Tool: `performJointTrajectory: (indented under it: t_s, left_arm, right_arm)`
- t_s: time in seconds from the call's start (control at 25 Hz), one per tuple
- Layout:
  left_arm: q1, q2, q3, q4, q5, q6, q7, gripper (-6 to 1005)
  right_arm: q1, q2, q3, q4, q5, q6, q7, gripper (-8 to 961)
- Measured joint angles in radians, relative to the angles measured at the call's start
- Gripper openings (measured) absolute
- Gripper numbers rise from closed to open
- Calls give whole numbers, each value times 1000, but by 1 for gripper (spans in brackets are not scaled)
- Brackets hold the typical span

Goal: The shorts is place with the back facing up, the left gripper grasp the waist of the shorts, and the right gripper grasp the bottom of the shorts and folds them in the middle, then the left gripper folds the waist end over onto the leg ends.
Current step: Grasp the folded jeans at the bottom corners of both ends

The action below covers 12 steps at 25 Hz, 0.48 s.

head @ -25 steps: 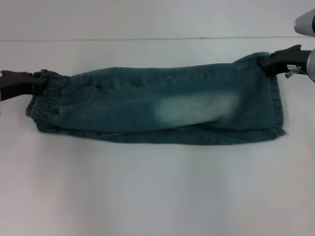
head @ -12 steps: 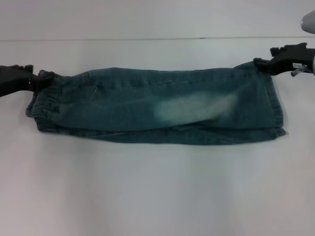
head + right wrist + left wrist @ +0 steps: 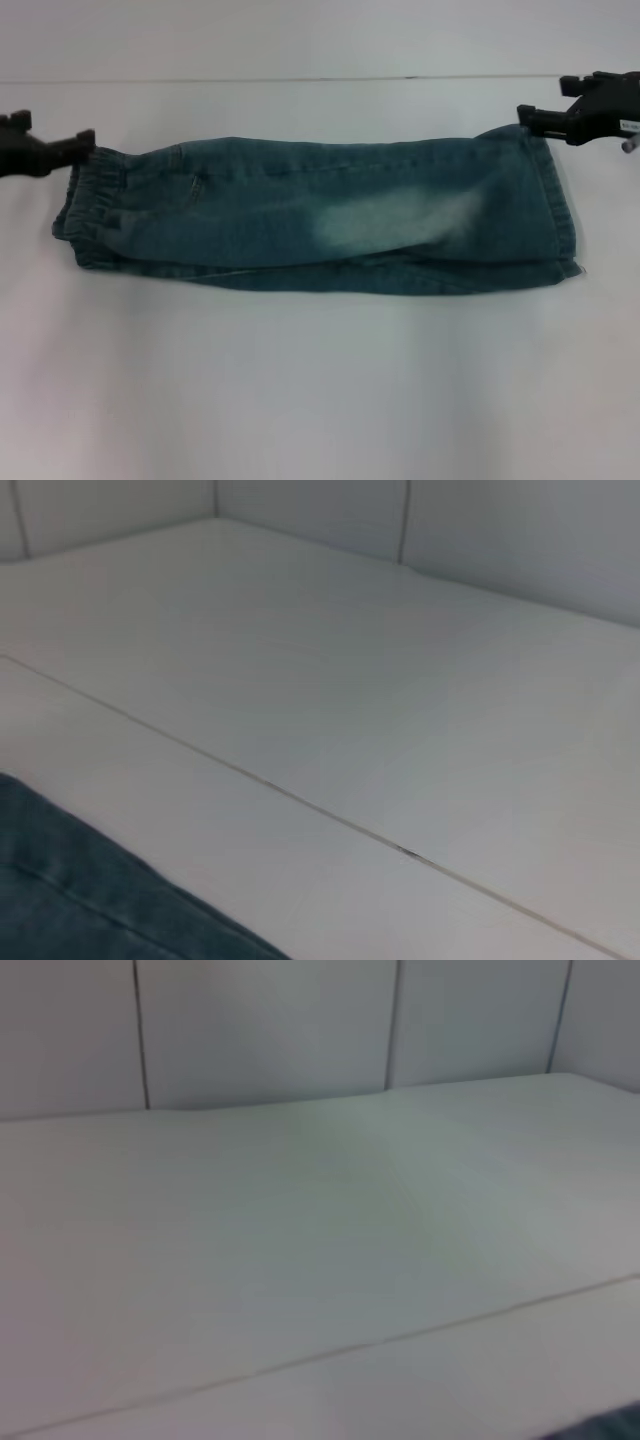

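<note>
The shorts (image 3: 330,215) lie flat across the middle of the white table (image 3: 320,390), already doubled lengthwise into 1 long denim band, with the elastic waist (image 3: 85,210) at 9 o'clock and the leg hems (image 3: 555,205) at 3 o'clock. They look soft and limp but with some body, as denim has: light enough for 1 pincer to lift, thick where the layers stack, and likely to sag and drag behind whichever end is raised. The gathered waistband is the bulkiest part and, I judge, the surest place to take hold for the last fold; a bite at its far corner, around 10 o'clock of the garment, should catch both layers, while a shallow bite risks picking up only the top one. The left pincer (image 3: 75,143) sits just off that corner with its jaws spread and holding nothing, at most brushing the fabric. The right pincer (image 3: 540,115) hangs at the far corner of the hems, around 2 o'clock, also parted and empty, close to the cloth but not gripping it. The head view alone shows the whole garment, both arms and the pale faded patch (image 3: 395,220) on the cloth. The left wrist view gives almost nothing but bare table, a seam line and wall panels. The right wrist view adds a close look at a denim corner (image 3: 90,900) with its stitched edge lying flat on the table, and shows no fingers.
</note>
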Motion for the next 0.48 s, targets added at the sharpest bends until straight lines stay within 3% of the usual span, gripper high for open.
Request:
performJointTrajectory:
  t_s: [0.24, 0.48]
  left_arm:
    - [101, 0, -38, 20, -97, 153, 107, 915]
    - [171, 0, -148, -17, -102, 310, 247, 938]
  right_arm:
    - [-26, 1, -3, -4, 80, -66, -83, 735]
    - [-35, 4, -17, 7, 116, -90, -143, 735]
